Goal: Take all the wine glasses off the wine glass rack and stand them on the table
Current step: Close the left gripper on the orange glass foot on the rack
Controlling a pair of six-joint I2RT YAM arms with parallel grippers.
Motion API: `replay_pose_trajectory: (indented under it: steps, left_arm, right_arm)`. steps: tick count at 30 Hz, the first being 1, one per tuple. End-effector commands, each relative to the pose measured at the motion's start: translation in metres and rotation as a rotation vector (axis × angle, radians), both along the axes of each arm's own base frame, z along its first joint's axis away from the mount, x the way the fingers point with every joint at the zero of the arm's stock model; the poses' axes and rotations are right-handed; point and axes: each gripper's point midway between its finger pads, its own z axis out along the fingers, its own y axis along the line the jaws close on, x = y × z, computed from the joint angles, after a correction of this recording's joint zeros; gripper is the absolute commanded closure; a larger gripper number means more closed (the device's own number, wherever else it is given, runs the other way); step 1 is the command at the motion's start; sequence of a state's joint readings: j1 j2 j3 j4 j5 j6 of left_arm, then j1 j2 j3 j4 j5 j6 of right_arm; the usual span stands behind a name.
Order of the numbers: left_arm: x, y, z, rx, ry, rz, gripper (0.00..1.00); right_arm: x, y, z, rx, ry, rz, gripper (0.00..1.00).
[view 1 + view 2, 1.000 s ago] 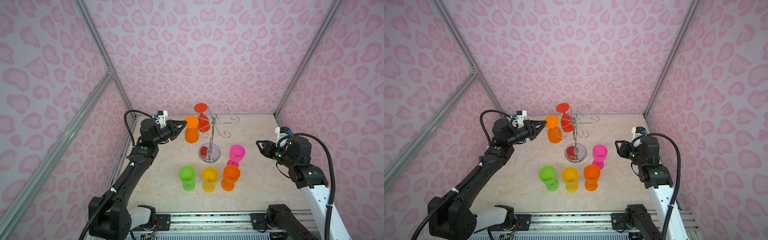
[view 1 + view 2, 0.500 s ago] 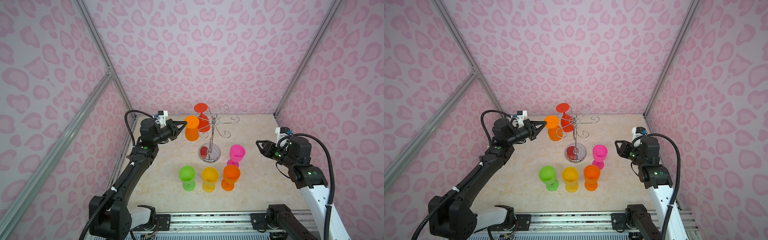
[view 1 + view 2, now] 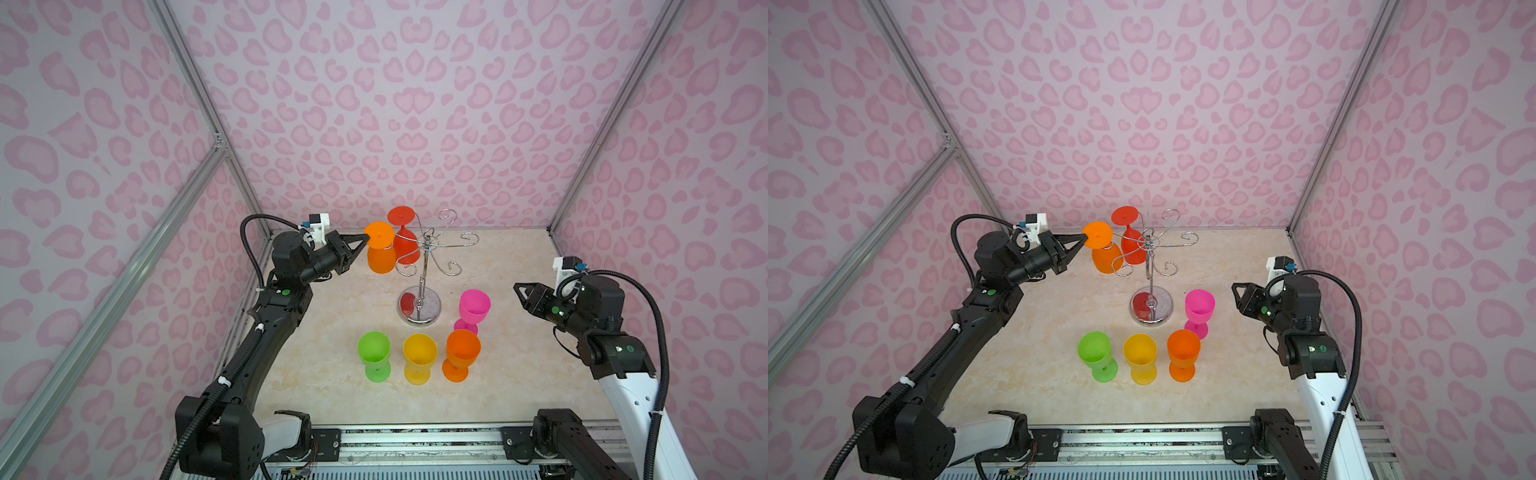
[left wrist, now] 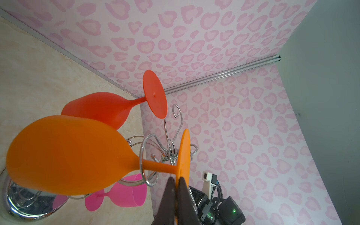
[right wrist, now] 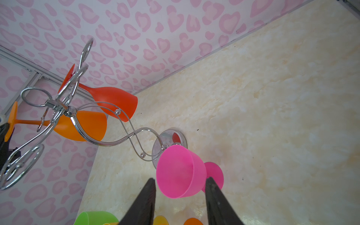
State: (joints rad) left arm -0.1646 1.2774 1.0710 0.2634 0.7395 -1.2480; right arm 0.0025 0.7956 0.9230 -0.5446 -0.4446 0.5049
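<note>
Left gripper [image 3: 366,237] has clamped orange wine glass [image 3: 380,261], foot edge hidden; right gripper [image 5: 180,179] parted.

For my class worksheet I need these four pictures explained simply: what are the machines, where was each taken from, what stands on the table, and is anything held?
Two robot arms work in a pink booth. Two pictures look down from overhead; two come from wrist cameras. On the table stand a chrome rack, green glass, yellow glass, upright orange glass and pink glass. A red glass dangles upside down from it. The left gripper pinches a second, upside-down orange glass's foot; the right gripper is open, empty.
</note>
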Motion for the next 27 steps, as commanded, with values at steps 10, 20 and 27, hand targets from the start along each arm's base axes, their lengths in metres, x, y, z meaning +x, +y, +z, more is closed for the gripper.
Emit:
replay_pose_trajectory:
  steps: [10,20,27]
  left_arm:
    - [0.013,-0.004,0.015,0.030,-0.071,-0.010,0.98]
    - [0.014,-0.025,0.008,0.106,-0.101,-0.052,0.98]
    - [0.009,-0.038,0.000,0.146,-0.101,-0.085,0.98]
  right_arm:
    - [0.003,0.000,0.003,0.023,-0.020,0.005,0.57]
    - [0.009,0.002,0.000,0.046,-0.015,0.012,0.57]
    - [0.009,0.002,0.000,0.046,-0.012,0.012,0.57]
